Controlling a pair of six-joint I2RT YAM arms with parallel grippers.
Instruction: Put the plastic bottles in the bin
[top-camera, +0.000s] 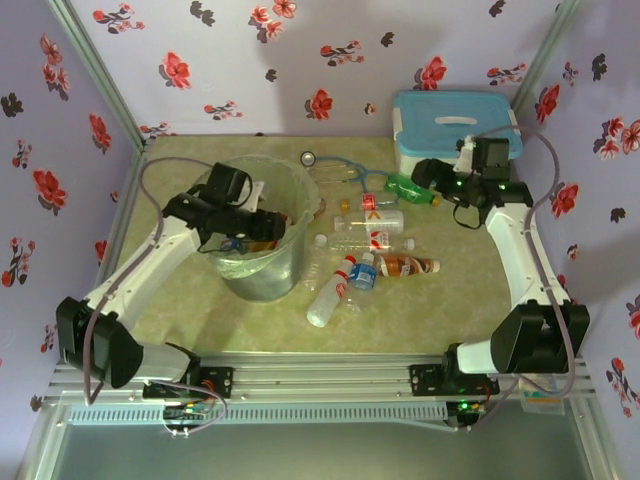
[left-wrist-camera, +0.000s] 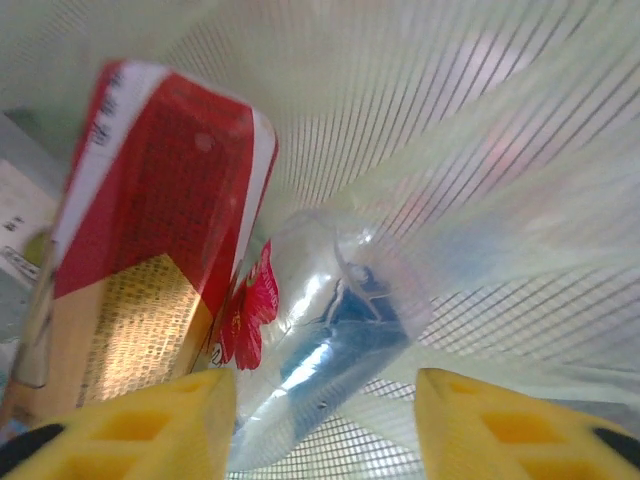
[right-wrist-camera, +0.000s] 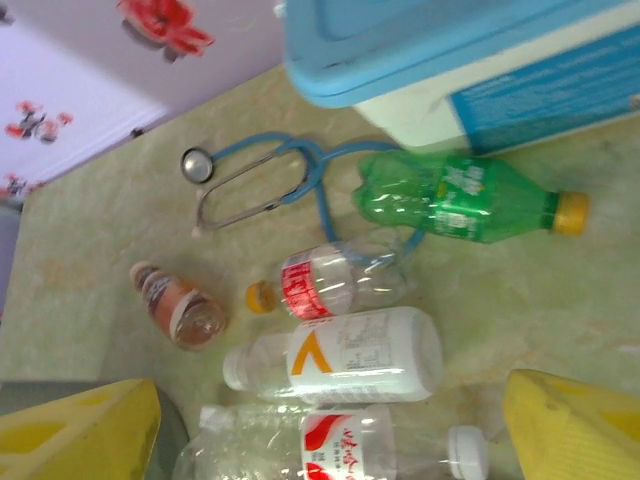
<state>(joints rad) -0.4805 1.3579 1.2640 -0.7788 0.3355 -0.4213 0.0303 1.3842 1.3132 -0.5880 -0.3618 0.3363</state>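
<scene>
My left gripper (top-camera: 262, 228) reaches into the mouth of the bin (top-camera: 262, 272), a translucent grey bucket with a clear bag liner. In the left wrist view its yellow jaws (left-wrist-camera: 325, 425) stand apart, open. A clear bottle with a blue label (left-wrist-camera: 340, 340) lies loose just beyond them against the netted bin wall (left-wrist-camera: 500, 150), beside a red and gold box. My right gripper (top-camera: 428, 176) hovers open over the table's bottles. Below it lie a green bottle (right-wrist-camera: 460, 195), a small clear red-labelled bottle (right-wrist-camera: 340, 280), a white bottle (right-wrist-camera: 350, 355) and a clear bottle (right-wrist-camera: 340, 445).
A white box with a light-blue lid (top-camera: 455, 125) stands at the back right, close behind my right gripper. A blue stethoscope (right-wrist-camera: 270, 175) lies among the bottles. More bottles (top-camera: 362, 272) lie right of the bin, one with a red cap (top-camera: 330, 297) nearest the front.
</scene>
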